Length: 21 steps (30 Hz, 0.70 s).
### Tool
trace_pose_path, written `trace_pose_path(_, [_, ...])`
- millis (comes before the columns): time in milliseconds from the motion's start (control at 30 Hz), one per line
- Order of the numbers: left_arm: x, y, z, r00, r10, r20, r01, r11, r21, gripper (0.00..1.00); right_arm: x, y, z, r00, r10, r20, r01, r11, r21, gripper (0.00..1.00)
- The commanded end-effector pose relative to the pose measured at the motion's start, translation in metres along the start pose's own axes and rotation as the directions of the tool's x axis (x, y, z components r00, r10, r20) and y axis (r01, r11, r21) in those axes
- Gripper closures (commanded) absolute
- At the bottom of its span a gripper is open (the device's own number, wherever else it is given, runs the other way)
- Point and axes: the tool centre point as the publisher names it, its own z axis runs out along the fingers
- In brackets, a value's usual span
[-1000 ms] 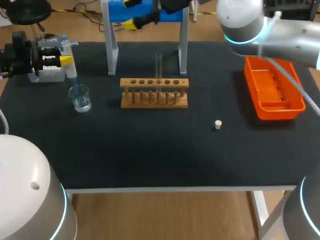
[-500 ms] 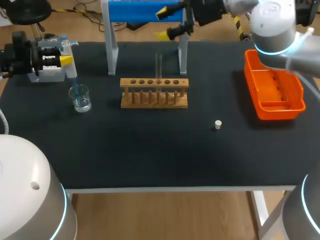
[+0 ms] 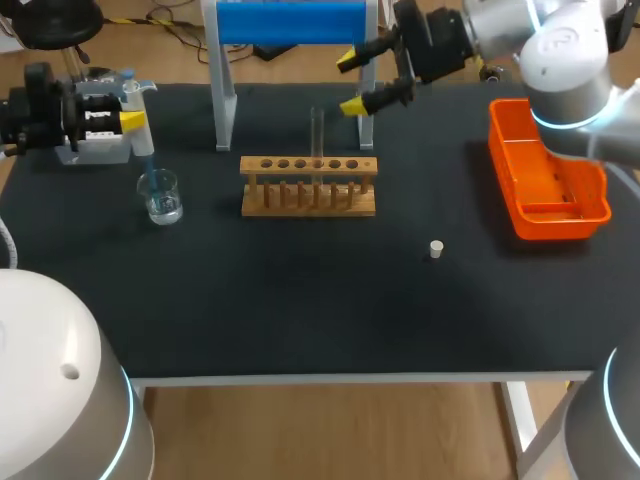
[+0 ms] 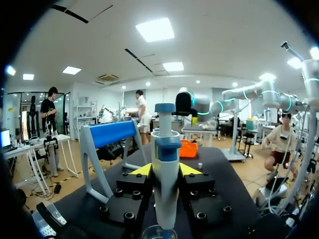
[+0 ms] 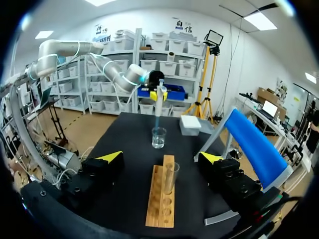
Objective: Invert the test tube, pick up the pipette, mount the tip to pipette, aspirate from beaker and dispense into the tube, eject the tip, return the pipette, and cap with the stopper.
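right hand (image 3: 350,83) open, moved off blue stand (image 3: 290,22), near test tube (image 3: 317,130)

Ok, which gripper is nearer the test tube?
Right. The right gripper hangs open just behind the test tube; the left gripper is far to its left, holding the pipette over the beaker.

Bright, even overhead light puts glints on the beaker (image 3: 160,195) and faint, soft shadows on the table (image 3: 300,300).
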Motion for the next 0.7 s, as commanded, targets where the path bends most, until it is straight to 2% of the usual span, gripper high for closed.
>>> trace_pose_path(33, [0.000,0.000,0.000,1.000,0.000,-0.001,0.000,1.000,0.000,1.00,-0.001,-0.011,0.011,1.000,-0.001,-0.008,0.001,1.000,0.016,0.00])
trace_pose_path(300, [0.000,0.000,0.000,1.000,0.000,-0.001,0.000,1.000,0.000,1.00,0.004,-0.038,0.026,0.999,-0.033,-0.034,0.035,0.997,0.068,0.00])
trace_pose_path(700, [0.000,0.000,0.000,1.000,0.000,-0.001,0.000,1.000,0.000,1.00,-0.003,-0.061,0.044,0.995,-0.051,-0.088,0.063,0.988,0.138,0.00])
